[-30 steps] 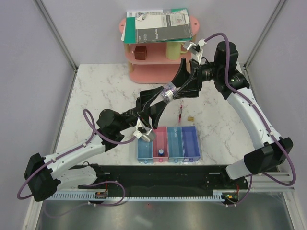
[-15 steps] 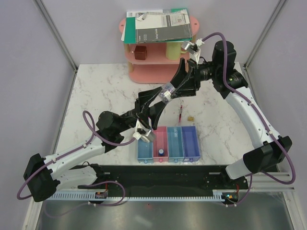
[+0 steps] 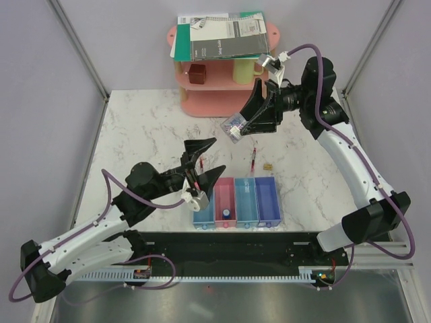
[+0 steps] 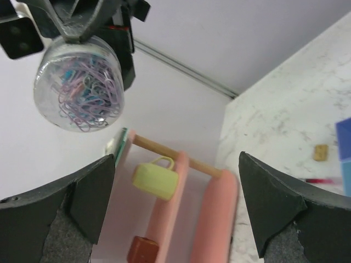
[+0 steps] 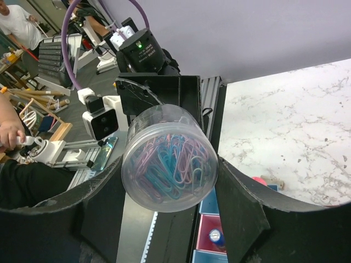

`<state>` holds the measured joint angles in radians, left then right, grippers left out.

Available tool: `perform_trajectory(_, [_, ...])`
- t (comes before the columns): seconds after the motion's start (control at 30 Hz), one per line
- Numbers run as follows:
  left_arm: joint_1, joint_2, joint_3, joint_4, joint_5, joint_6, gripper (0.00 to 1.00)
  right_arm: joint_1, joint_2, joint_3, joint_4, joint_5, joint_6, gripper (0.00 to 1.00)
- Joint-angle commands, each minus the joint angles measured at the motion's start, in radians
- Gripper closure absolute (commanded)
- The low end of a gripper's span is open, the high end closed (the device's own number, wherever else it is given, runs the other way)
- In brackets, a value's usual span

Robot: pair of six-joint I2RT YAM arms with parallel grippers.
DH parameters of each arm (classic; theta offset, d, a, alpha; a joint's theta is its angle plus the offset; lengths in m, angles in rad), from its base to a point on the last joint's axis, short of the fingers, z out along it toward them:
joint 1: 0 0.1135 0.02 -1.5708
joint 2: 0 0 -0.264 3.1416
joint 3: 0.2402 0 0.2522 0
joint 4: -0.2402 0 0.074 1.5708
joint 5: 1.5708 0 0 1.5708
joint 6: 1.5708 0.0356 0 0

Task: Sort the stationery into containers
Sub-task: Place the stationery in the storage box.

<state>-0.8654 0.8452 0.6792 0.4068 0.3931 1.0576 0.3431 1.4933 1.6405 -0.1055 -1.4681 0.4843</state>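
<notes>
Clear clip jar [image 3: 234, 128] pinched in right hand [image 3: 238, 126], high over tabletop [image 3: 148, 134], beyond trays [image 3: 267, 200]. Jar lies sideways. By trays, left hand [image 3: 206, 159] spread wide, tilted up toward jar.

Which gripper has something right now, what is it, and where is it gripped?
The right gripper clamps the clear paper-clip tub across its round side wall. The left gripper is open and empty.

The left hand [image 3: 219, 154] has opened, released the clear round plastic jar of coloured paper clips [image 3: 234, 127] and withdrawn toward the row of joined plastic trays [image 3: 268, 199]; the right hand [image 3: 240, 123] alone now holds it.
</notes>
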Motion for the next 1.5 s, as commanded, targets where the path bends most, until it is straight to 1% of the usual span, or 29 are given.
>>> perform_trajectory(0.0, [0.002, -0.063, 0.061, -0.273, -0.029, -0.091, 0.00, -0.019, -0.013, -0.065, 0.141, 0.002, 0.051, 1.00])
perform_trajectory(0.07, [0.002, -0.061, 0.114, -0.380, -0.060, -0.140, 0.00, -0.036, 0.015, -0.126, 0.203, 0.000, 0.075, 1.00])
perform_trajectory(0.1, [0.002, -0.055, 0.175, -0.401, -0.091, -0.200, 0.00, -0.052, 0.024, -0.148, 0.225, 0.000, 0.086, 1.00])
perform_trajectory(0.17, [0.003, -0.049, 0.223, -0.494, -0.109, -0.241, 0.00, -0.062, 0.050, -0.218, 0.337, 0.003, 0.149, 1.00])
perform_trajectory(0.2, [0.005, -0.054, 0.249, -0.511, -0.112, -0.258, 0.00, -0.067, 0.056, -0.250, 0.518, 0.006, 0.201, 1.00])
perform_trajectory(0.23, [0.006, -0.058, 0.259, -0.531, -0.111, -0.265, 0.00, -0.066, 0.070, -0.284, 0.652, 0.005, 0.391, 1.00])
perform_trajectory(0.27, [0.011, -0.057, 0.295, -0.583, -0.111, -0.268, 0.00, -0.065, 0.084, -0.347, 0.805, 0.003, 0.499, 1.00])
perform_trajectory(0.3, [0.011, -0.054, 0.313, -0.608, -0.114, -0.278, 0.00, -0.065, 0.100, -0.367, 1.122, -0.004, 0.636, 1.00])
perform_trajectory(0.33, [0.012, -0.048, 0.333, -0.629, -0.114, -0.281, 0.00, -0.065, 0.152, -0.375, 1.276, -0.014, 0.754, 1.00])
perform_trajectory(0.37, [0.014, -0.032, 0.353, -0.652, -0.114, -0.284, 0.00, -0.067, 0.186, -0.360, 1.441, -0.021, 1.044, 1.00])
perform_trajectory(0.4, [0.016, -0.026, 0.390, -0.669, -0.115, -0.292, 0.00, -0.067, 0.224, -0.338, 1.827, -0.032, 1.217, 1.00])
perform_trajectory(0.43, [0.016, -0.015, 0.405, -0.678, -0.115, -0.292, 0.00, -0.064, 0.295, -0.276, 1.862, -0.059, 1.326, 1.00])
perform_trajectory(0.47, [0.016, -0.009, 0.433, -0.681, -0.114, -0.291, 0.00, -0.064, 0.311, -0.271, 1.862, -0.060, 1.358, 1.00])
perform_trajectory(0.7, [0.016, 0.038, 0.488, -0.665, -0.088, -0.288, 0.00, -0.067, 0.280, -0.214, 1.860, -0.058, 1.335, 1.00])
perform_trajectory(0.9, [0.016, 0.040, 0.514, -0.665, -0.060, -0.275, 0.00, -0.084, 0.226, -0.076, 1.860, -0.028, 1.384, 1.00])
perform_trajectory(0.97, [0.016, 0.052, 0.536, -0.665, -0.039, -0.266, 0.00, -0.087, 0.226, 0.007, 1.860, -0.023, 1.410, 1.00])
perform_trajectory(1.0, [0.016, 0.057, 0.545, -0.665, -0.030, -0.263, 0.00, -0.098, 0.229, 0.037, 1.851, -0.017, 1.418, 1.00])
perform_trajectory(1.07, [0.016, 0.078, 0.574, -0.663, 0.001, -0.243, 0.00, -0.121, 0.222, 0.103, 1.790, 0.005, 1.339, 1.00])
perform_trajectory(1.1, [0.016, 0.087, 0.586, -0.665, 0.009, -0.236, 0.00, -0.130, 0.202, 0.114, 1.664, 0.027, 1.280, 1.00])
perform_trajectory(1.13, [0.016, 0.097, 0.600, -0.665, 0.018, -0.231, 0.00, -0.141, 0.190, 0.142, 1.597, 0.040, 1.224, 1.00])
perform_trajectory(1.17, [0.016, 0.115, 0.626, -0.665, 0.039, -0.213, 0.00, -0.151, 0.179, 0.157, 1.524, 0.052, 1.077, 1.00])
perform_trajectory(1.2, [0.016, 0.126, 0.637, -0.668, 0.052, -0.199, 0.00, -0.174, 0.148, 0.172, 1.318, 0.066, 0.985, 1.00])
perform_trajectory(1.23, [0.014, 0.132, 0.648, -0.668, 0.067, -0.185, 0.00, -0.188, 0.130, 0.209, 1.176, 0.101, 0.853, 1.00])
perform_trajectory(1.27, [0.014, 0.150, 0.667, -0.669, 0.082, -0.161, 0.00, -0.203, 0.110, 0.232, 1.011, 0.130, 0.562, 1.00])
perform_trajectory(1.3, [0.011, 0.160, 0.681, -0.677, 0.084, -0.156, 0.00, -0.226, 0.075, 0.263, 0.594, 0.162, 0.346, 1.00])
perform_trajectory(1.33, [0.009, 0.169, 0.695, -0.678, 0.081, -0.153, 0.00, -0.230, 0.079, 0.407, 0.337, 0.243, 0.145, 1.00])
perform_trajectory(1.37, [0.008, 0.179, 0.715, -0.681, 0.073, -0.143, 0.00, -0.231, 0.091, 0.482, 0.128, 0.280, -0.012, 1.00])
perform_trajectory(1.4, [0.006, 0.192, 0.723, -0.686, 0.070, -0.136, 0.00, -0.230, 0.090, 0.510, 0.025, 0.314, -0.106, 1.00])
perform_trajectory(1.47, [0.003, 0.199, 0.734, -0.688, 0.055, -0.122, 0.00, -0.240, 0.090, 0.513, 0.024, 0.396, -0.099, 1.00])
